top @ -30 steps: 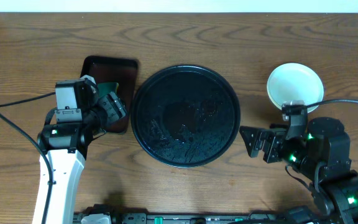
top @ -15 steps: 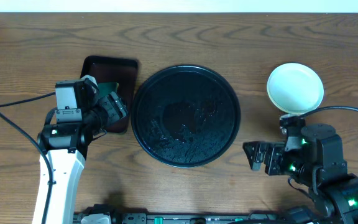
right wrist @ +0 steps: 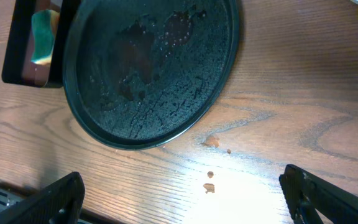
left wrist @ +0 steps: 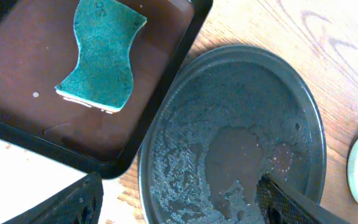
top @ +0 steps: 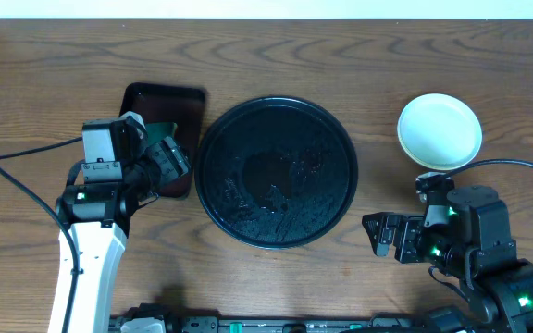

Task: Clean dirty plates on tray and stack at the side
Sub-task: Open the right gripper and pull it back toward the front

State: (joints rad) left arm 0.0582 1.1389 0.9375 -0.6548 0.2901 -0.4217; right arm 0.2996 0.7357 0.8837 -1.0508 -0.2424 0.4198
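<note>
Overhead: one black tray point(top: 322, 148), one brown tray point(top: 160, 97), one sponge point(top: 161, 129), one white plate point(top: 440, 130).

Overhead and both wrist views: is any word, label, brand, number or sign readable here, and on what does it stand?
None can be read in any view.
The large round glossy black tray, the rectangular dark brown tray, the green sponge and the pale round plate are unmarked.
The arm housings show only small green lights, no legible lettering.
</note>
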